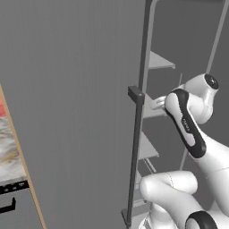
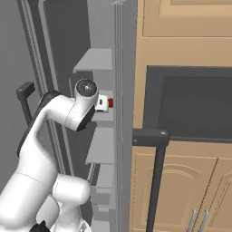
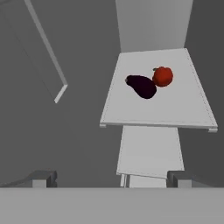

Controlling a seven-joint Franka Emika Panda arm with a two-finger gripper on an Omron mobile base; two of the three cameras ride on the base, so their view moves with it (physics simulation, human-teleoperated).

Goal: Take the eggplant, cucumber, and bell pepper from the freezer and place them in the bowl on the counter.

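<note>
Open shelf [image 3: 175,109] surface around touching eggplant [image 3: 141,86] and bell pepper [image 3: 162,76], another shelf overhead

You've got one eggplant [image 3: 141,85], one bell pepper [image 3: 162,76], both on same shelf [image 3: 157,109]. Two shelves stacked in hand view, four in left base view. One freezer door [image 1: 76,103], two bar handles [image 1: 136,134]. One oven handle [image 2: 154,181].

Dark purple eggplant [image 3: 141,85] and bright red pepper [image 3: 162,76] are lying upper centre on a light grey shelf [image 3: 157,109]; freezer [image 1: 80,112] door is showing flat grey.
</note>
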